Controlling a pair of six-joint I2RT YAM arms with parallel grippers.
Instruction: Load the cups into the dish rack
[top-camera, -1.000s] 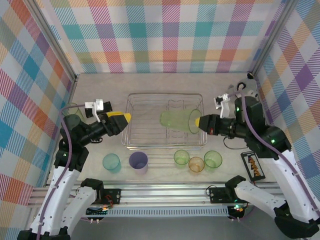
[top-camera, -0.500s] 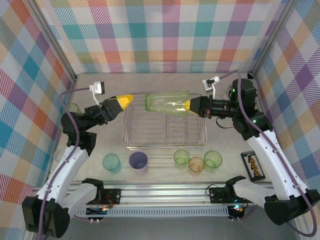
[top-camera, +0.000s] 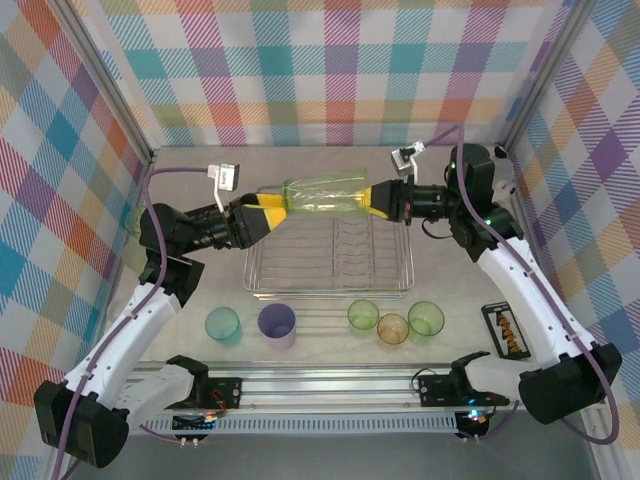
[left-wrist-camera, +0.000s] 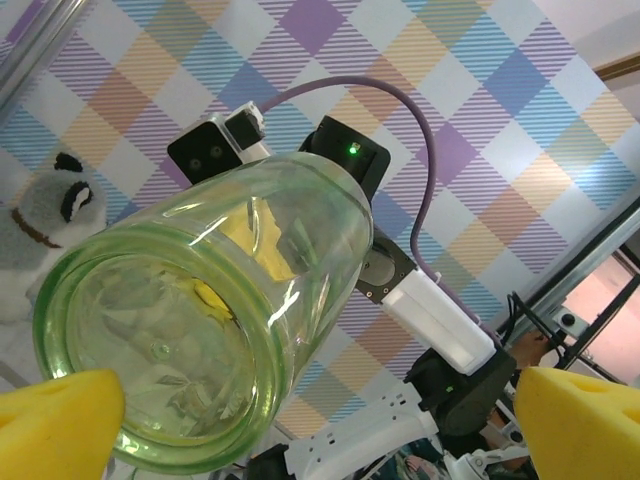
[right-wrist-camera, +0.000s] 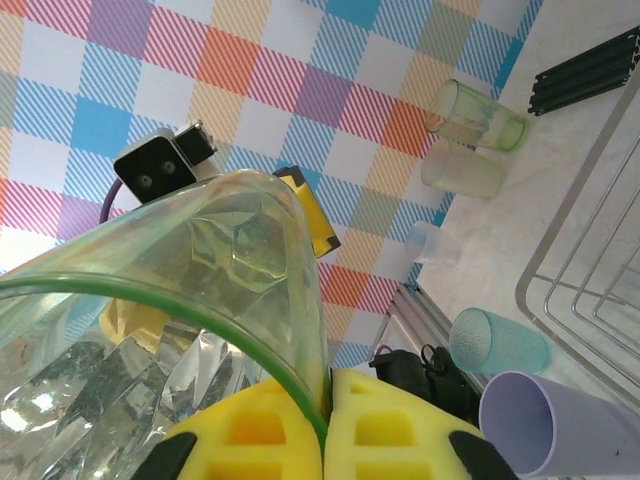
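The tall green cup (top-camera: 325, 193) hangs on its side in the air above the far edge of the dish rack (top-camera: 330, 262). My right gripper (top-camera: 378, 200) is shut on its rim (right-wrist-camera: 300, 400), one pad inside and one outside. My left gripper (top-camera: 268, 205) is open at the cup's closed end (left-wrist-camera: 190, 330), with a yellow fingertip (left-wrist-camera: 50, 420) low on either side of it and not touching. A teal cup (top-camera: 222, 324), a lavender cup (top-camera: 277, 324), two green cups (top-camera: 363, 314) (top-camera: 426, 318) and an orange cup (top-camera: 393, 328) stand in front of the rack.
Three more pale cups (right-wrist-camera: 478, 115) (right-wrist-camera: 460, 172) stand by the left wall. A black holder (top-camera: 503, 330) sits on the table at the right. A plush raccoon (left-wrist-camera: 40, 230) is in the back right corner. Plaid walls close in three sides.
My right arm has lifted the tall green cup out of the rack and carried it back and left. My left arm has swung right to meet the cup's closed end.
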